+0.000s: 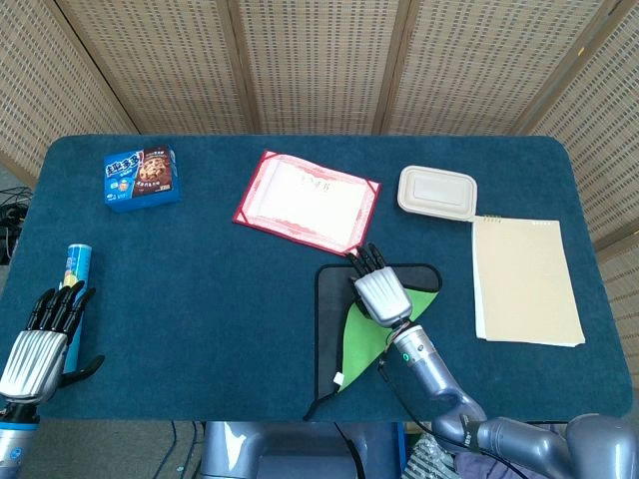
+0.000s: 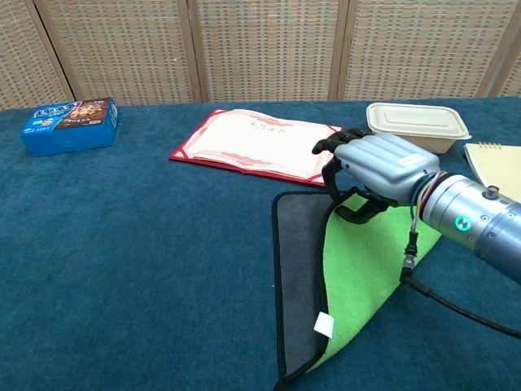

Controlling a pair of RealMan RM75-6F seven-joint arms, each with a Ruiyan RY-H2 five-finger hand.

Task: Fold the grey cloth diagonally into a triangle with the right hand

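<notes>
Mid-fold: my right hand (image 2: pixel 376 165) pinches a corner of the soft grey square cloth with green underside (image 2: pixel 358 277), which lies just below it.
It looks light, limp and draping, so I judge the black-bound corner gives the surest hold.
</notes>
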